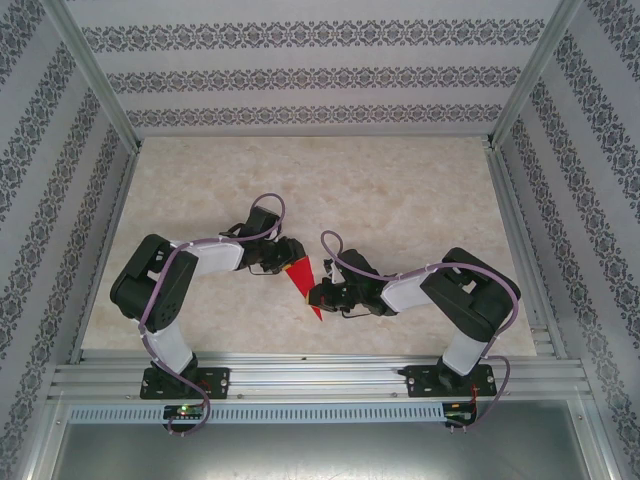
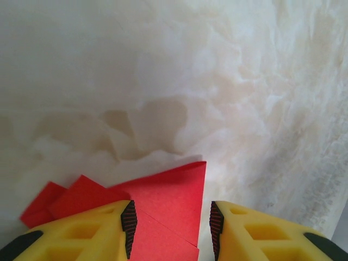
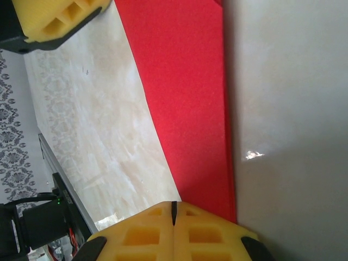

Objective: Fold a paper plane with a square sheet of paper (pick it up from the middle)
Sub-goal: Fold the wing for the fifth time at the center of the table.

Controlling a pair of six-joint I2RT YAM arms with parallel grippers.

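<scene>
Beyond the left gripper (image 1: pixel 288 262) and the right gripper (image 1: pixel 320 295) the table (image 1: pixel 400 190) lies bare up to the patterned walls (image 1: pixel 300 75), with more free surface out to either side; behind them runs the metal rail (image 1: pixel 320 378) with the arm bases. The two grippers face each other closely, with the paper (image 1: pixel 303 280) flat on the table between them, so each stands in the other's path. The left gripper's fingers (image 2: pixel 98 234) stand apart with the paper's wide end between and partly under them. The right gripper's fingers (image 3: pixel 147 234) are pressed together at the narrow end; whether they pinch it I cannot tell. The paper is bright red, folded into a long taper with layered flaps and sharp creases.
</scene>
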